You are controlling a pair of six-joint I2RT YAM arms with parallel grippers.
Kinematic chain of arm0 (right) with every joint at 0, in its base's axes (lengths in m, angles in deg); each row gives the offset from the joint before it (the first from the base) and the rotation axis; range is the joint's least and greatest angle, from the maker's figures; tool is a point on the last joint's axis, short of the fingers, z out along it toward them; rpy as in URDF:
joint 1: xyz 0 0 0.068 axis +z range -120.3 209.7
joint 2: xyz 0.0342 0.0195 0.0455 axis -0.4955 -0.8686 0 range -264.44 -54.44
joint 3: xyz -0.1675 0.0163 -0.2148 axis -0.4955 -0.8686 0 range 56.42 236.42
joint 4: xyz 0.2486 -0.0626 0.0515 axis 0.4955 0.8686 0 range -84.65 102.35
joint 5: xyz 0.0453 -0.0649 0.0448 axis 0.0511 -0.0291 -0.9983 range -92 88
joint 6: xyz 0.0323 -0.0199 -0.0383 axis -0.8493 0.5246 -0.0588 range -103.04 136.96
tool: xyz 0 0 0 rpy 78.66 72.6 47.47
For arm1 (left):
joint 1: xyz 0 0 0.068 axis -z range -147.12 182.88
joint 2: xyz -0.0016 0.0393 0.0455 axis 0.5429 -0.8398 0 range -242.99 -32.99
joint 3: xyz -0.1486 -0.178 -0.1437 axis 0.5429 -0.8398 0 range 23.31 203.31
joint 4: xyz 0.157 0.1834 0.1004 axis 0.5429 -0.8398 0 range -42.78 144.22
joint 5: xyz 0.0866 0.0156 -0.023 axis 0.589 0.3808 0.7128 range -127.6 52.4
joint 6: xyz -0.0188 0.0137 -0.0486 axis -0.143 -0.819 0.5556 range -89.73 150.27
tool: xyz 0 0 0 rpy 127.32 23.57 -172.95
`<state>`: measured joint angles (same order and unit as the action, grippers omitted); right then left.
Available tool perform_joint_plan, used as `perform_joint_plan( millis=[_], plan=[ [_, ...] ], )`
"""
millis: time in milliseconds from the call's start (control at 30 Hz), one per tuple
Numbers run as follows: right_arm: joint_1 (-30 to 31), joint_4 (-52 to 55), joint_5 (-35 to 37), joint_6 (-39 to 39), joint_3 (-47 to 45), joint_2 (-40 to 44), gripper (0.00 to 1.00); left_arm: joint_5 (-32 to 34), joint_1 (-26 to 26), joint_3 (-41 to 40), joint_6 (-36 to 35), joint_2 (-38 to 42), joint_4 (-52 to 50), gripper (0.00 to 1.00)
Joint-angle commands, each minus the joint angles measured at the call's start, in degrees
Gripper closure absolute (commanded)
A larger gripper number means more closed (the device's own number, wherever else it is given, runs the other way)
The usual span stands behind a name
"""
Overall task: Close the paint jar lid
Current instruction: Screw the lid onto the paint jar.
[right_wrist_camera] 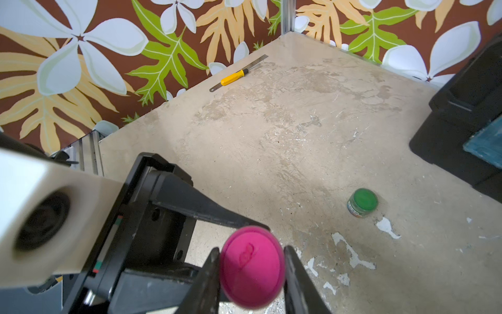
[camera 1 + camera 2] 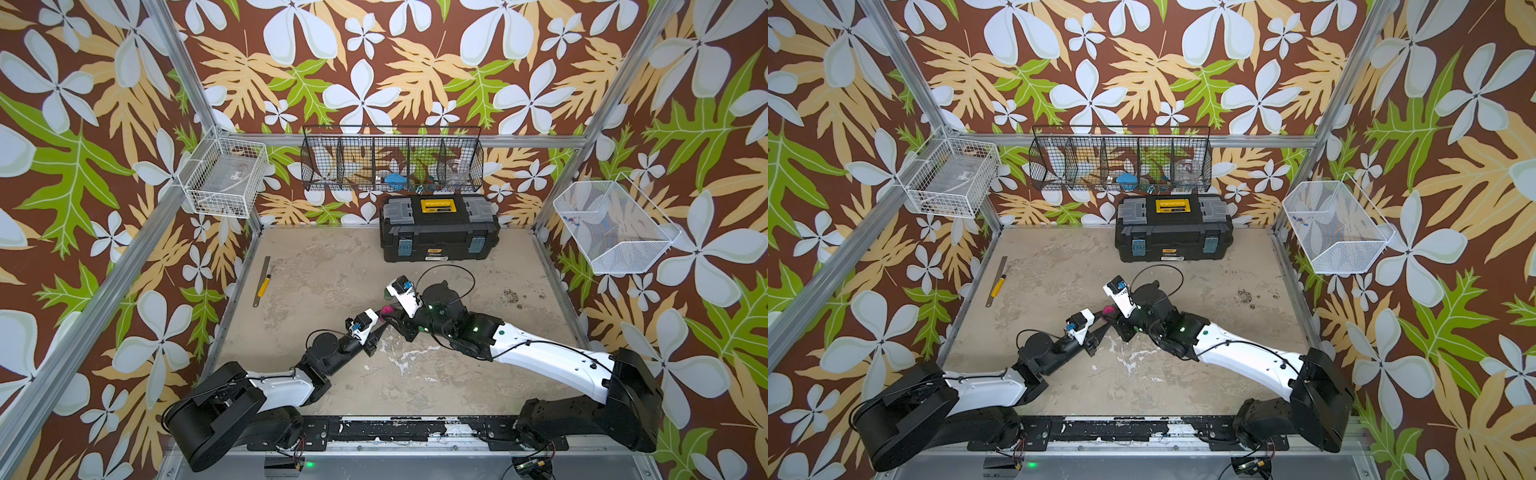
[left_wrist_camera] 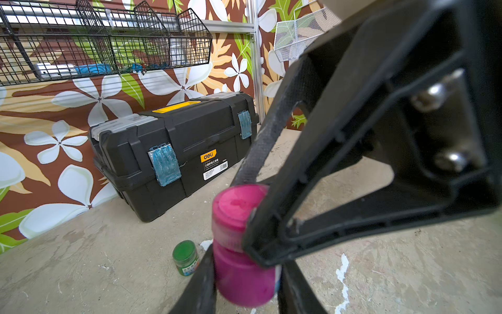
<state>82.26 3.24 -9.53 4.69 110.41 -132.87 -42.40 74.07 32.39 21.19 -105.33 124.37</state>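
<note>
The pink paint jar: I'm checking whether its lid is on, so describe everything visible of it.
The small round pink paint jar looks plastic: bright pink body, paler translucent band at the neck, smooth pink lid sitting on top; how tightly it sits cannot be told. It is held upright above the middle of the stained beige table. The left gripper is shut on its body from the side, the right gripper on the lid from above. Its base is blurred, but clear of the table.

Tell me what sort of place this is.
Probably a mock workshop bench inside a robot test cell: a black toolbox, a wall-hung wire basket, and a paint-flecked table with a steel ruler.
</note>
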Motion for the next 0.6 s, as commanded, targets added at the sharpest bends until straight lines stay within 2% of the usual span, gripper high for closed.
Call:
perform_joint_plan(
  millis=[0, 300, 567],
  plan=[
    [1.0, 0.1, 6.6, -6.7, 0.4, 0.1, 0.72, 0.6, 0.0, 0.0, 0.3, 0.1, 1.0, 0.96],
    [5.9, 1.2, 15.7, -13.6, 1.6, -0.4, 0.72, 0.8, 0.0, -0.1, 0.3, 0.1, 1.1, 0.96],
    [8.0, 4.0, 17.8, -13.3, 4.3, -2.7, 0.63, 0.8, 0.0, -0.1, 0.3, 0.1, 1.0, 0.96]
  ],
)
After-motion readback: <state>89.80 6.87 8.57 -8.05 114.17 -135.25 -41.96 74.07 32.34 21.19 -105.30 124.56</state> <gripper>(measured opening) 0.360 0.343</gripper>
